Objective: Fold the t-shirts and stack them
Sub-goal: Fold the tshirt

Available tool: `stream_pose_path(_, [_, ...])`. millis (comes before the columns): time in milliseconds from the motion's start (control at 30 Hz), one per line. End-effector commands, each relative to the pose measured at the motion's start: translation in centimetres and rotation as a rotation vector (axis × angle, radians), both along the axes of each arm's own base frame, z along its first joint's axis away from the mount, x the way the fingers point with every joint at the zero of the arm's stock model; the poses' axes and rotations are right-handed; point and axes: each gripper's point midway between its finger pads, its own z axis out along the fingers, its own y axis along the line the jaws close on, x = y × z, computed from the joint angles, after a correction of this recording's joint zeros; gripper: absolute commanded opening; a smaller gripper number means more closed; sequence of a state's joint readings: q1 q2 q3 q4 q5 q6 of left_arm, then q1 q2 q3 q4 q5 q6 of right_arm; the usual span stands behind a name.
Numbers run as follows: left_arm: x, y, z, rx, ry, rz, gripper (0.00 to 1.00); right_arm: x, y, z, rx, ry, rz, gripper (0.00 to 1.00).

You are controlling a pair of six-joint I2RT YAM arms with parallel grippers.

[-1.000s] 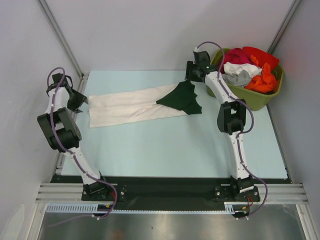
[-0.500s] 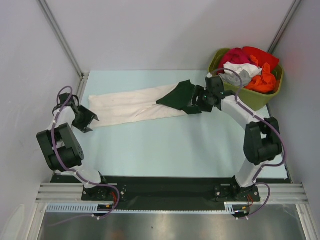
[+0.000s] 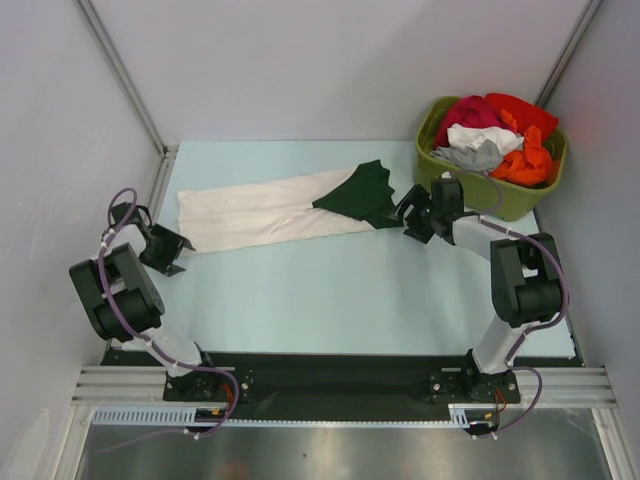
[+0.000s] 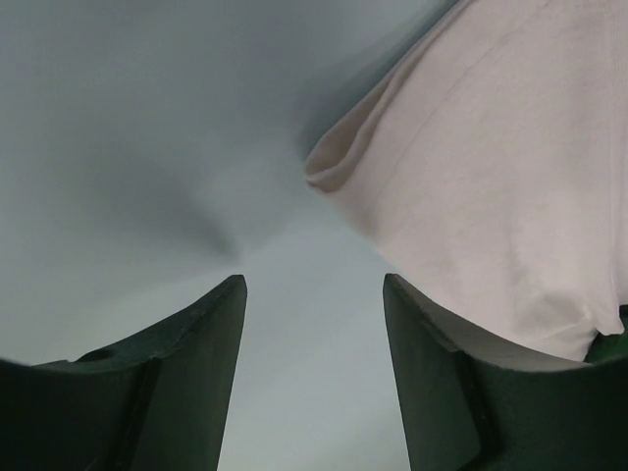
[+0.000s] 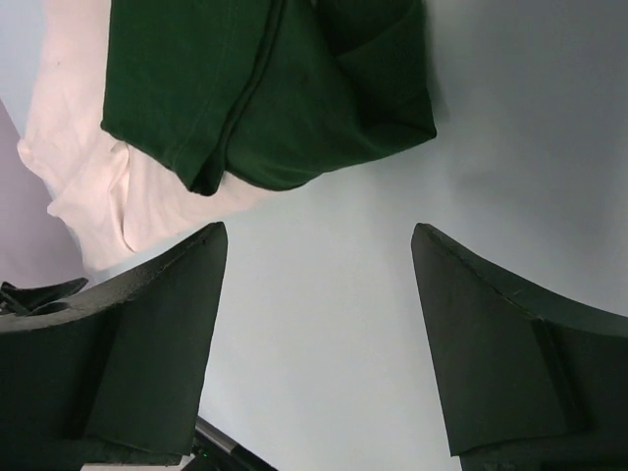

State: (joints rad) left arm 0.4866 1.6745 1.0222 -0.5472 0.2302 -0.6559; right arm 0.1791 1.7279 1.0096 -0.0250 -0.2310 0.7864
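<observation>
A cream-white t-shirt (image 3: 255,212) lies flattened in a long strip across the back of the table, with dark green fabric (image 3: 362,194) over its right end. My left gripper (image 3: 180,243) sits low just off the strip's left end, open and empty. In the left wrist view the cream cloth (image 4: 491,167) is ahead and to the right of the left gripper (image 4: 314,285). My right gripper (image 3: 408,217) is open and empty just right of the green fabric. In the right wrist view the green fabric (image 5: 275,88) and the cream cloth (image 5: 108,196) lie beyond the right gripper (image 5: 319,235).
An olive-green tub (image 3: 500,200) stands at the back right corner, heaped with red, white, grey and orange garments (image 3: 495,140). It is close behind my right forearm. The pale blue table top (image 3: 330,290) stretches toward the arm bases.
The right arm swung from the back beside the tub down to the green fabric's right edge, its jaws widening. The left gripper dropped nearer, off the strip's end.
</observation>
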Motion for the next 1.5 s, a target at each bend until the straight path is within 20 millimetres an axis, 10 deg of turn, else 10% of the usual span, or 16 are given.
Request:
stream_pose_path(0, [1.1, 0.7, 0.1, -0.011, -0.033, 0.018, 0.63, 1.5, 0.3, -0.2, 0.058, -0.045, -0.031, 0.80])
stream_pose_path(467, [1.5, 2.1, -1.8, -0.023, 0.007, 0.050, 0.48, 3.2, -0.5, -3.6, 0.040, -0.003, -0.109, 0.75])
stream_pose_path(900, [1.6, 3.3, -2.3, -0.013, 0.031, 0.070, 0.00, 4.8, -1.9, -5.1, -0.033, 0.008, -0.173, 0.31])
stream_pose_path(1100, [1.1, 4.3, -2.0, 0.012, 0.038, 0.090, 0.00, 5.5, -3.1, -5.3, -0.108, 0.017, -0.190, 0.00])
stream_pose_path(1333, [0.9, 5.1, -0.6, 0.027, -0.002, 0.081, 0.00, 5.6, -3.8, -3.9, -0.181, -0.016, -0.141, 0.00])
stream_pose_path(1467, [0.8, 3.9, 0.8, 0.015, -0.069, 0.047, 0.39, 5.2, -2.9, -4.4, -0.162, -0.002, -0.109, 0.00])
